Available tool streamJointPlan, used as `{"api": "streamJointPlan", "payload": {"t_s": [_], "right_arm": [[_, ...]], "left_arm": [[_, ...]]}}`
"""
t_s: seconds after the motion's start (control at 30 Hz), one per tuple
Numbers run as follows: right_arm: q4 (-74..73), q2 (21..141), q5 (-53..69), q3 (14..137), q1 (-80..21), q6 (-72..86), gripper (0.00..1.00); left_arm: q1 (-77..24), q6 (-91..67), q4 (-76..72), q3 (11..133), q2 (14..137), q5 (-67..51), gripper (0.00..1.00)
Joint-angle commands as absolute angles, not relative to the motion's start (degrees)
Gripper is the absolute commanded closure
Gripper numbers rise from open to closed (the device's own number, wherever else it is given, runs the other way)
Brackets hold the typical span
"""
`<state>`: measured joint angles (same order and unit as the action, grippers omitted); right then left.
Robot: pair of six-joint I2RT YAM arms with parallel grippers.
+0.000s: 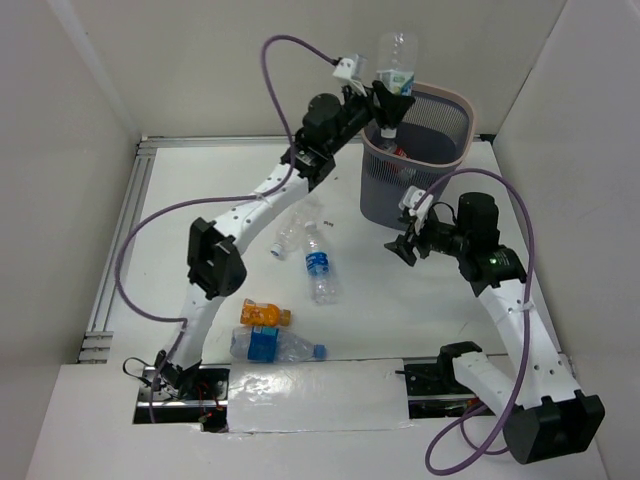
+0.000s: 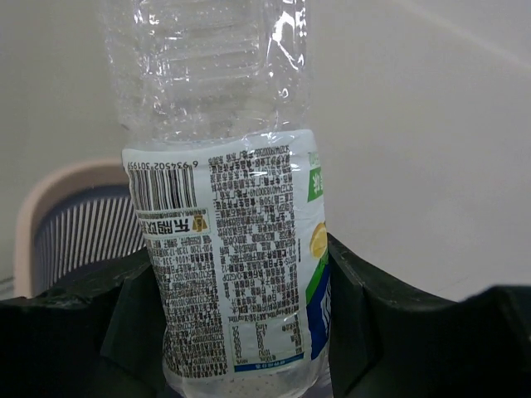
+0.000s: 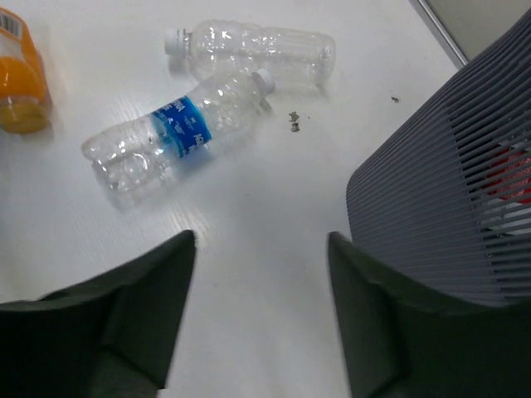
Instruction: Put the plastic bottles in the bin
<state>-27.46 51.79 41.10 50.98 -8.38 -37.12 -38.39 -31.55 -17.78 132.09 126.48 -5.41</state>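
My left gripper is opening around a clear labelled bottle, cap down over the near-left rim of the grey mesh bin. In the left wrist view the bottle fills the space between my fingers, with the bin's rim behind. A red-labelled item lies inside the bin. My right gripper is open and empty beside the bin's front. On the table lie two clear bottles, an orange bottle and a blue-labelled bottle.
The right wrist view shows the bin wall at the right, two clear bottles ahead and the orange bottle at the left edge. White walls enclose the table. A silver-taped strip lies between the arm bases.
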Motion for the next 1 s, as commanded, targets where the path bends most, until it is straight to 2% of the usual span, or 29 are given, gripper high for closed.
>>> {"api": "streamJointPlan", "payload": {"t_s": [0.0,0.03,0.07,0.1,0.13,0.17,0.43,0.5,0.53,0.6,0.67,0.73,0.77,0.8,0.9,0.93,0.97], "right_arm": [[-25.2,50.0,39.8,50.2,-8.3,-36.2,0.23],[-25.2,50.0,39.8,49.6,-8.3,-36.2,0.12],[-25.2,50.0,39.8,49.6,-8.3,-35.7,0.04],[-25.2,50.0,39.8,49.6,-8.3,-35.7,0.0],[-25.2,50.0,39.8,49.6,-8.3,-35.7,0.0],[-25.2,50.8,40.7,49.6,-7.7,-35.7,0.0],[-24.7,57.0,45.1,50.1,-7.7,-33.1,0.0],[-23.5,58.7,44.2,50.7,-9.2,-32.0,0.07],[-22.4,59.3,43.2,50.7,-9.8,-32.0,0.18],[-21.2,61.2,41.6,51.2,-12.1,-30.1,0.32],[-20.7,62.7,38.5,52.0,-14.7,-30.1,0.4],[-19.6,64.9,35.3,52.6,-19.9,-28.3,0.48],[-16.6,65.8,29.4,52.6,-21.7,-26.4,0.5],[-15.7,67.9,27.4,52.6,-24.5,-23.5,0.47],[-13.6,70.8,20.0,55.1,-29.0,-20.0,0.35],[-12.3,73.3,17.3,56.2,-31.4,-17.5,0.26],[-11.7,74.7,15.7,56.7,-32.4,-15.7,0.22]], "left_arm": [[-39.6,-29.7,-22.5,137.6,133.2,1.1,0.31],[-39.6,-29.7,-21.0,140.4,134.9,2.0,0.21],[-39.6,-29.7,-20.3,144.4,136.3,2.5,0.18],[-39.6,-29.7,-20.3,145.1,137.1,2.5,0.13],[-39.6,-29.1,-20.3,145.1,137.1,3.2,0.06],[-39.6,-29.1,-20.8,144.6,137.1,3.2,0.04],[-39.6,-27.3,-20.8,140.7,129.9,1.0,0.01],[-39.6,-26.7,-22.3,138.3,127.3,-0.8,0.01],[-39.6,-26.7,-22.3,137.4,124.1,-0.8,0.01],[-39.6,-25.0,-22.3,132.7,120.0,-1.7,0.01],[-39.6,-23.0,-21.6,126.2,110.1,-1.7,0.01],[-39.6,-19.5,-19.1,112.5,102.1,1.0,0.01],[-39.6,-18.5,-17.4,108.0,98.0,2.4,0.01],[-39.6,-16.8,-15.3,98.5,89.7,6.7,0.01],[-39.6,-17.7,-4.3,85.7,78.3,14.7,0.01],[-40.3,-19.1,-1.3,78.5,71.4,16.6,0.01],[-40.3,-20.5,4.9,75.0,68.1,18.6,0.01]]}}
